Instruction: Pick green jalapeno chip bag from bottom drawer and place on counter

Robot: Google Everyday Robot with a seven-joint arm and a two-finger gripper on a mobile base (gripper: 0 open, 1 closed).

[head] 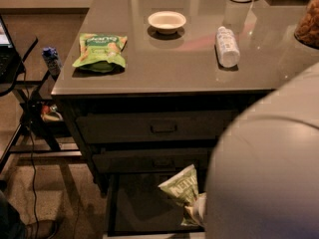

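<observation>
A speckled floor (55, 193) lies to the left of a dark cabinet, with a cable (33, 183) trailing over it and a laptop (6, 54) on a thin-legged stand at the left edge. The counter (169, 63) is glossy grey. A light-green snack bag (100, 50) lies near its left edge, a pale bowl (167, 21) farther back, and a white bottle (227, 46) on its side to the right. The middle of the near edge is bare.

Below two shut handled drawers (159, 127), the bottom drawer (132, 208) is pulled open, its dark floor free on the left. The green jalapeno chip bag (180, 188) is being lifted, tilted, over the drawer's right. The gripper (196, 212) is at the bag's lower right corner, mostly hidden by the white arm (264, 168). It is clamped on the bag.
</observation>
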